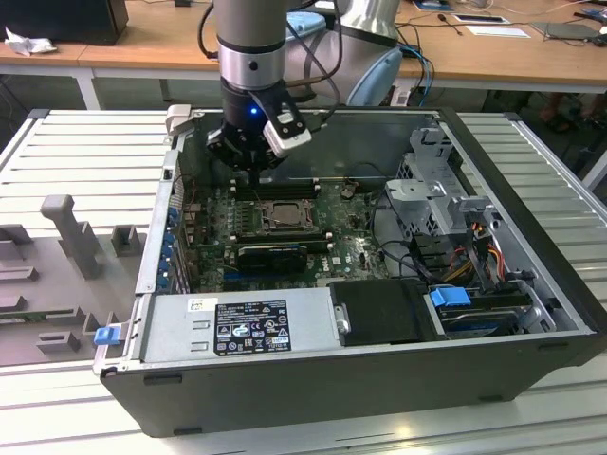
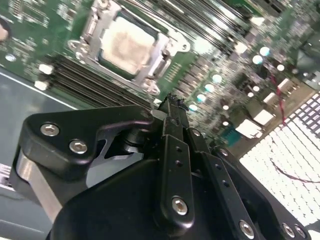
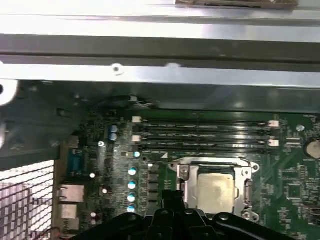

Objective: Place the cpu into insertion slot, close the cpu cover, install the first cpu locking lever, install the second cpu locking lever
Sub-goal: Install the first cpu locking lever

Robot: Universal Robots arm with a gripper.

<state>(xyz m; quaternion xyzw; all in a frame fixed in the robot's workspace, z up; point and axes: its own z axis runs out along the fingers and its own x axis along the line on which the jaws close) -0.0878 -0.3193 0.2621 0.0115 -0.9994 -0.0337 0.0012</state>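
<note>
The cpu [image 3: 216, 190] [image 2: 127, 42], a pale silvery-beige square, lies flat in the insertion slot [image 1: 275, 216] on the green board. The grey metal cpu cover [image 3: 246, 181] [image 2: 162, 55] lies down around it as a frame, with the chip showing through its cut-out. My gripper [image 2: 172, 104] [image 1: 254, 171] hangs above the board, beside the socket and over the long black memory slots [image 3: 205, 135]. Its black fingers [image 2: 174, 150] meet at the tips with nothing between them. In the first wrist view the gripper [image 3: 170, 196] sits just off the socket's edge.
The board sits deep inside an open computer case [image 1: 531, 190] with tall metal walls. A grey power supply [image 1: 242, 327] and a black box [image 1: 384, 311] line the near side. A drive cage with cables [image 1: 446, 204] stands at the exterior view's right.
</note>
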